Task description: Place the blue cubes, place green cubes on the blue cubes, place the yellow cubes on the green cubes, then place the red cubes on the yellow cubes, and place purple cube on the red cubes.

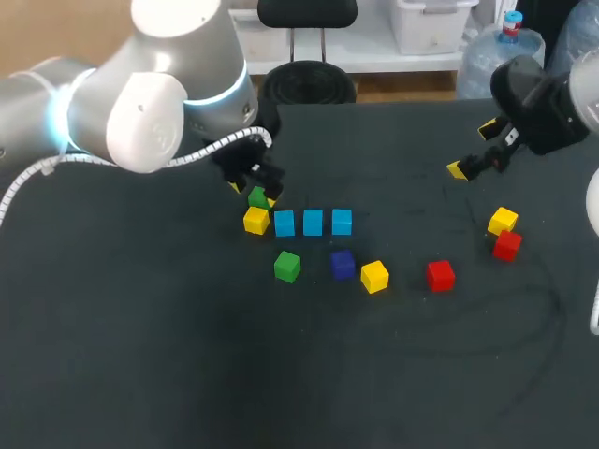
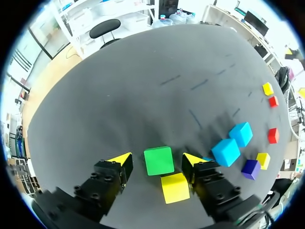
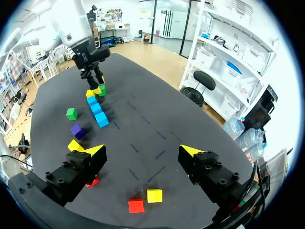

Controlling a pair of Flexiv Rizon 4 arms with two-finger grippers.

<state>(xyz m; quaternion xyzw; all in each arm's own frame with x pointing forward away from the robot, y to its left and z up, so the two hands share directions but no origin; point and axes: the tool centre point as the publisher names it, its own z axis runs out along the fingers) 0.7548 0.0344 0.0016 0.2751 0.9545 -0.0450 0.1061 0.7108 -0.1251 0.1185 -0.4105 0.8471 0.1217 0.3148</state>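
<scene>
Three blue cubes (image 1: 313, 222) lie in a row as the base, head view. Left wrist view: left gripper (image 2: 157, 159), open, straddles a green cube (image 2: 159, 162) without touching, apparently poised to grasp. Right wrist view: right gripper (image 3: 143, 151) wide open, empty, held away from the row.

The table (image 1: 140, 355) is being covered by matt dark cloth; the green cube (image 2: 158, 160), at twelve o'clock from the yellow cube (image 2: 175, 187), is being shown smooth-faced.

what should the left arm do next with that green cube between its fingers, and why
Probably close the left gripper on the green cube: it sits between the open fingers with gaps on both sides, not yet on the blue cubes.
</scene>
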